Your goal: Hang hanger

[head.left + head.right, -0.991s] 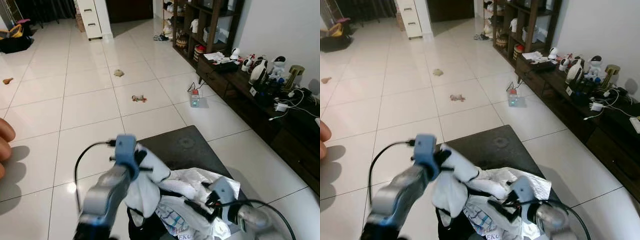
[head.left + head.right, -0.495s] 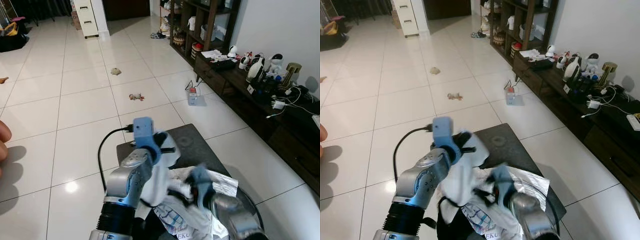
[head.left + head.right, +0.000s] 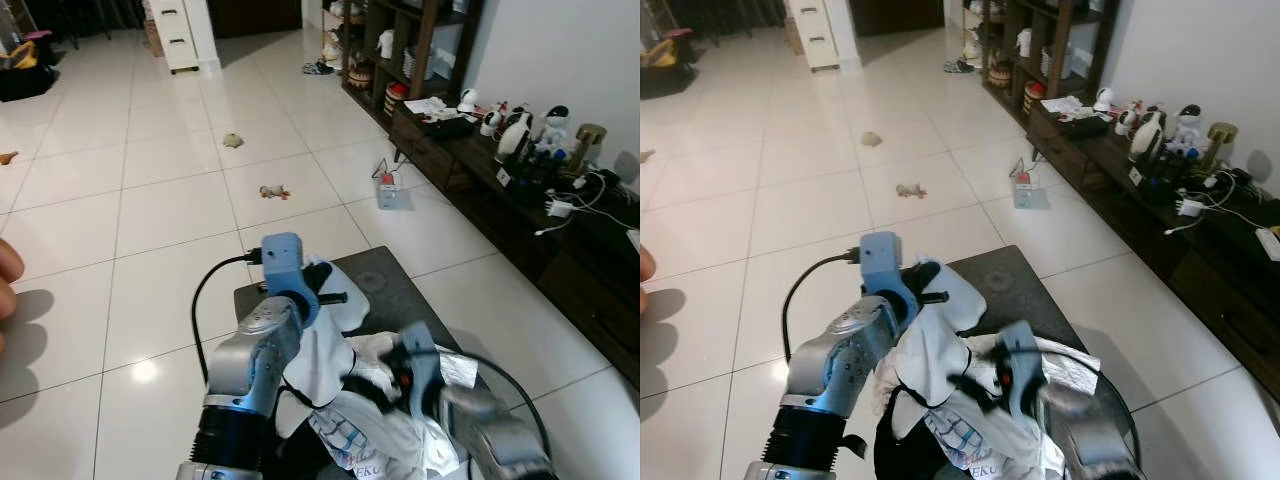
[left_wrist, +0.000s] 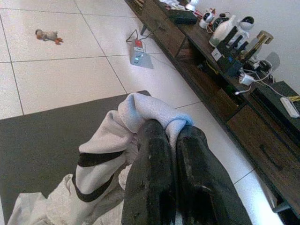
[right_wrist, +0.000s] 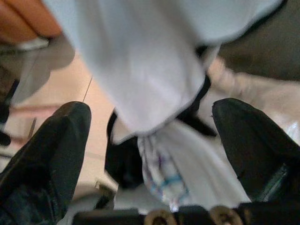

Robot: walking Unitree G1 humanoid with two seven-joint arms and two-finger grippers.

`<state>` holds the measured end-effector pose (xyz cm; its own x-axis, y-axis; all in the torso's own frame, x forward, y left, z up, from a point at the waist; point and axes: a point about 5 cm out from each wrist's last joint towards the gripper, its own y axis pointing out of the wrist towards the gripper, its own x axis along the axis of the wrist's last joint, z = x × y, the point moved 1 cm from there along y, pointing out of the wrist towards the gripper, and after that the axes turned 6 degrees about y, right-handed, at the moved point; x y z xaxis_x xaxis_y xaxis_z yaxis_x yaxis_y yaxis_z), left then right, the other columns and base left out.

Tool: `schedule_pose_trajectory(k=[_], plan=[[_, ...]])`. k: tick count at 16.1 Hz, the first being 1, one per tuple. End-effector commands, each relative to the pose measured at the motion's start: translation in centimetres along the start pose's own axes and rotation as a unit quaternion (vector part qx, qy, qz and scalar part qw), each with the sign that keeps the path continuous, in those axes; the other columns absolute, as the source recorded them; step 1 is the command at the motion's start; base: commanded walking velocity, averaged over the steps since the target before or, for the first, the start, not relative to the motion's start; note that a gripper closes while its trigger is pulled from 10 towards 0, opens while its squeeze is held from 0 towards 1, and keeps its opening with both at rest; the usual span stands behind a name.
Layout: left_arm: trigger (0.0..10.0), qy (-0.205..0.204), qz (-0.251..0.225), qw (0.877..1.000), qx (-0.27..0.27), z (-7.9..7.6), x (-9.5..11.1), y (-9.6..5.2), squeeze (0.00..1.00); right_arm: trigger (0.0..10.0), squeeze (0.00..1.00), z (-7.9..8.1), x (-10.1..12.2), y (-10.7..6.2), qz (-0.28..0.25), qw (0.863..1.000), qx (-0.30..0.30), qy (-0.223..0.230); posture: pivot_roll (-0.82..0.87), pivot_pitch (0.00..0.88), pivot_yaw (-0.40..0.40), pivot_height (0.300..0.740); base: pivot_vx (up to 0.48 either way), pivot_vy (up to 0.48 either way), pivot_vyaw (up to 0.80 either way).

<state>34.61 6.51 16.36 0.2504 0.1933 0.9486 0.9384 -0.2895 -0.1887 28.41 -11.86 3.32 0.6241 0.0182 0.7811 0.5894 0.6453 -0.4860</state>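
Note:
My left gripper (image 3: 322, 292) is shut on a fold of a white garment with black trim (image 3: 322, 352), holding it up above a pile of clothes (image 3: 395, 435). The pile lies on a dark square ottoman (image 3: 398, 285). In the left wrist view the two black fingers (image 4: 154, 154) pinch the white cloth (image 4: 140, 108) at their tips. My right gripper (image 3: 378, 370) stands open just right of the hanging cloth, pointing at it. Its wide-apart fingers (image 5: 51, 150) frame the garment's lower edge (image 5: 140, 70), with the checked cloth of the pile beyond.
A brown padded seat shows at the left edge. A low dark cabinet (image 3: 500, 205) with gadgets and cables runs along the right wall. A power strip (image 3: 388, 192) and small toys (image 3: 272, 192) lie on the tiled floor ahead.
The left gripper has lifted the white garment higher and further forward over the ottoman. The right gripper has swung in from the right towards the hanging cloth.

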Motion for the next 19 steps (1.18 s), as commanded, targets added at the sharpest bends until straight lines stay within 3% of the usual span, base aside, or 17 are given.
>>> schedule_pose_trajectory(k=[1, 4, 7, 9, 11, 12, 13, 17, 19], plan=[[10.0, -0.004, -0.013, 1.0, -0.008, -0.5, 0.9, -0.1, 0.0, 10.0, 0.0, 0.9, 0.3, 0.1, 0.0, 1.0, 0.026, -0.009, -0.02, 0.116, 0.012, 0.74, 0.0, 0.0, 0.0], [10.0, -0.007, -0.01, 1.0, -0.012, -0.7, 0.8, -0.1, 0.0, 10.0, 0.0, 1.1, 0.5, 0.1, 0.0, 0.999, 0.028, -0.02, -0.02, 0.116, 0.013, 0.74, 0.0, 0.0, 0.0], [10.0, -0.016, -0.011, 1.0, -0.018, -1.0, 1.0, -0.1, 0.0, 10.0, 0.0, 1.9, 1.2, 0.7, -0.031, 0.998, 0.056, 0.019, -0.01, 0.116, 0.015, 0.74, 0.0, 0.0, 0.0], [10.0, -0.049, -0.011, 0.998, -0.042, -2.0, 1.5, -0.4, 0.0, 10.0, 0.61, 2.0, 1.9, 0.0, -0.051, 0.997, 0.06, 0.008, -0.01, 0.117, 0.014, 0.74, 0.0, 0.0, 0.0], [10.0, -0.054, -0.013, 0.997, -0.054, -2.8, 1.8, -0.5, 0.0, 10.0, 0.58, 2.2, 2.3, -0.6, -0.06, 0.997, 0.058, 0.002, -0.01, 0.115, 0.015, 0.74, 0.0, 0.0, 0.0], [10.0, -0.055, -0.017, 0.996, -0.062, -3.5, 2.0, -0.6, 0.0, 10.0, 0.17, 2.6, 2.1, -0.9, -0.055, 0.997, 0.055, -0.006, -0.01, 0.113, 0.016, 0.74, 0.0, 0.0, 0.0], [10.0, -0.057, -0.017, 0.996, -0.067, -3.8, 2.0, -0.7, 0.0, 10.0, 0.0, 2.6, 1.7, -1.0, -0.047, 0.998, 0.046, -0.01, -0.01, 0.109, 0.016, 0.74, 0.0, 0.0, 0.0], [10.0, -0.074, -0.002, 0.993, -0.093, -5.2, 1.9, -0.8, 0.0, 10.0, 0.0, 1.5, 1.8, -0.8, -0.05, 0.998, -0.032, -0.01, -0.02, 0.097, 0.027, 0.74, 0.0, 0.0, 0.0], [10.0, -0.086, 0.009, 0.989, -0.116, -6.1, 1.8, -0.8, 0.0, 10.0, 0.0, 1.9, 1.2, -0.3, -0.049, 0.999, -0.018, -0.001, -0.02, 0.093, 0.033, 0.74, 0.0, 0.0, 0.0]])
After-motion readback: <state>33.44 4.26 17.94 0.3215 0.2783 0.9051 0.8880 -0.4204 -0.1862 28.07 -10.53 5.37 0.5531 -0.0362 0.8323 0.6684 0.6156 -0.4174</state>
